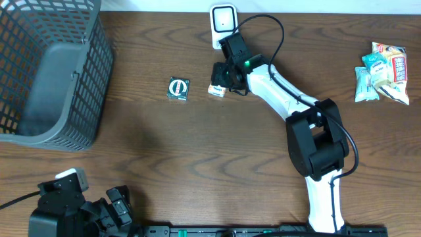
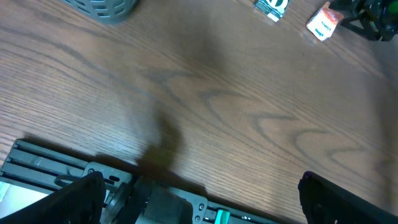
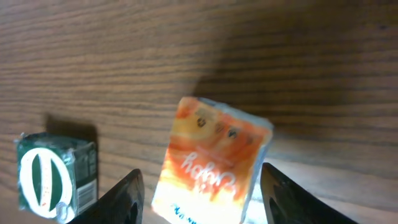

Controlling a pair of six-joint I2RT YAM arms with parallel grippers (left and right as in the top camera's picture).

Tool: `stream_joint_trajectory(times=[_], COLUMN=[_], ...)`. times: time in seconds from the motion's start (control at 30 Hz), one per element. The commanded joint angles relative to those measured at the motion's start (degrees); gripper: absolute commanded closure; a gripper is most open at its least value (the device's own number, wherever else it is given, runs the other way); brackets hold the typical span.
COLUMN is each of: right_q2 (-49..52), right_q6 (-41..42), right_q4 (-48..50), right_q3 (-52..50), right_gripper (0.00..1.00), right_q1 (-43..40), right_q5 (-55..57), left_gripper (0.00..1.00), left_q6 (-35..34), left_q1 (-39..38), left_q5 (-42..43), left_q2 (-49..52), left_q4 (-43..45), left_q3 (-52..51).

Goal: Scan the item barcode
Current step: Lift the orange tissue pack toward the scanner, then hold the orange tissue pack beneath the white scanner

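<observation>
1. Brown wood grain runs across the bench that carries everything here.
2. The grey basket, with slotted plastic walls, stands at the far left corner, well apart from the small items.
3. My right arm, white with black joints, reaches from the near right side diagonally to the far middle of the bench. There my right hand sits low over the wood with its fingers parted. It clamps nothing.
4. My left arm is folded low at the near left corner. My left hand hangs over bare wood, its fingers spread wide with nothing between them.
5. A heap of snack bags lies at the far right edge, well apart from my right hand.
6. The white scanner stands upright at the far edge, just behind my right wrist.
7. The green packet lies flat with a white oval on its top face. It is near the orange one on its left and not touching it.
8. The orange packet lies on the bench between the fingers of my right hand, close in front of the scanner. In the wrist view a strip of bare wood shows between it and one finger. Its print reads upside down there.
</observation>
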Motion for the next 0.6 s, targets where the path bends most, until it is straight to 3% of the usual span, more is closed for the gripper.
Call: stream_joint_trajectory(times=[0.0,0.23,0.33,0.47,0.57], right_q2=[3.17,5.88,6.03,5.88,5.14], right_q6=[1.38,1.36,1.33,0.98,0.70], right_q4=[0.02,0.72,0.68,0.39,-0.81], right_q3=[-0.55,-0.55,-0.55,-0.55,-0.55], right_gripper=[0.45,0.47,0.58,0.82,0.89], right_q1=[0.24,0.31,0.48,0.15,-1.07], right_q5=[1.05,-1.42,-1.51,-3.48,-6.80], left_gripper=[0.02,0.02,0.02,0.02,0.02], left_q6=[-0.50,-0.50,-0.50,-0.50,-0.50], left_q1=[0.17,0.17,0.17,0.17,0.17], left_q5=[-0.52,-0.52,-0.52,-0.52,-0.52], left_q2=[0.02,0.02,0.02,0.02,0.02], left_q4=[0.04,0.04,0.04,0.04,0.04], left_q3=[0.17,0.17,0.17,0.17,0.17])
